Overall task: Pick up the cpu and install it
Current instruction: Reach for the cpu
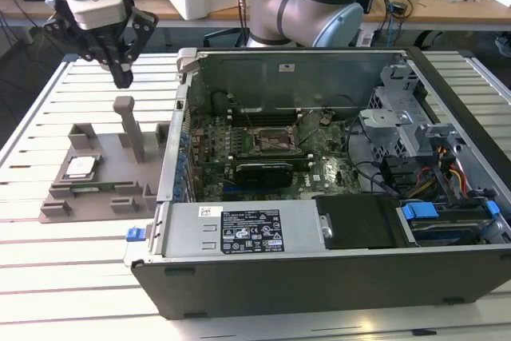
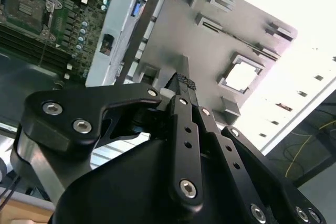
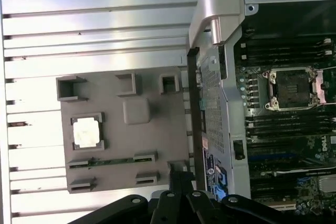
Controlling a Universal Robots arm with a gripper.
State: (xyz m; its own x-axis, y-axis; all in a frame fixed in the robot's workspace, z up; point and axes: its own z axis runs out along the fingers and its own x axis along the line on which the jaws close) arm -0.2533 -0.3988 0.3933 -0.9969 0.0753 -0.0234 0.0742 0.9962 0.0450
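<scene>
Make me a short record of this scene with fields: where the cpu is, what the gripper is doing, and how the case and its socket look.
cpu: lying flat in a square recess of the grey fixture plate, not picked up
gripper: hovering above the plate, apart from the cpu
fingers: shut, holding nothing
computer case: open, beside the plate on the exterior view's right
motherboard socket: looks empty, no silver chip seated in it
</scene>
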